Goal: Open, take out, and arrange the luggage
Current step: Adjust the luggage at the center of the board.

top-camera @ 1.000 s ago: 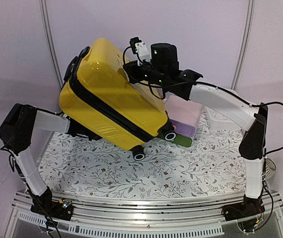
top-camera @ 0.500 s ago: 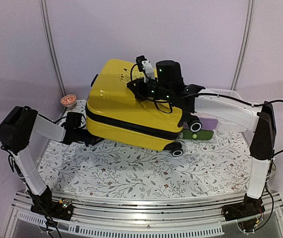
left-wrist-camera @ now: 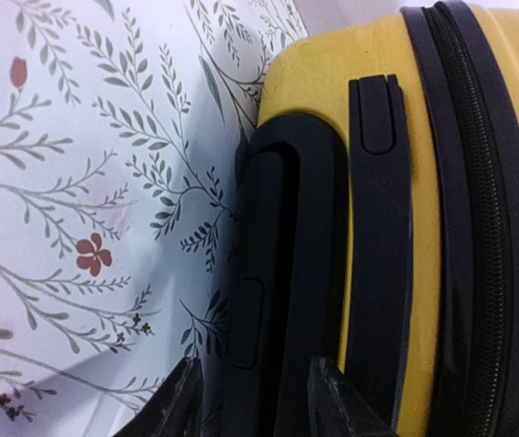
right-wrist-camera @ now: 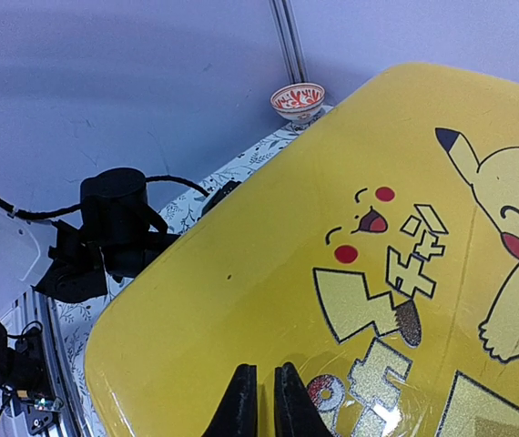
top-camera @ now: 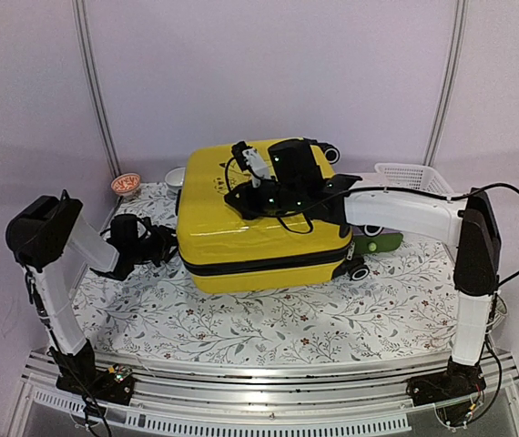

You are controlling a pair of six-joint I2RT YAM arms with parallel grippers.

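Note:
The luggage [top-camera: 259, 246], a glossy yellow hard-shell suitcase, lies flat and zipped shut on the floral cloth, its cartoon side [right-wrist-camera: 241, 273] facing up. My left gripper [top-camera: 164, 246] is at its left end. In the left wrist view that gripper [left-wrist-camera: 259, 382] stands open, its jaws on either side of the black handle [left-wrist-camera: 278, 237], beside the black zipper trim [left-wrist-camera: 478, 228]. My right gripper [top-camera: 237, 196] is over the top shell. In the right wrist view it [right-wrist-camera: 259, 391] is shut with nothing in it, tips at the yellow surface near the printed lettering.
A white mesh basket [top-camera: 410, 177] stands behind the suitcase on the right. A red-patterned bowl [top-camera: 126, 184] and a white bowl [top-camera: 176, 176] sit at the back left. A green object [top-camera: 382, 243] pokes out by the suitcase's wheels. The floral cloth [top-camera: 287, 319] covers the table.
The suitcase has come down from a steep tilt to lie flat. The right gripper stayed on its top shell and came down with it. The left jaws have widened around the handle.

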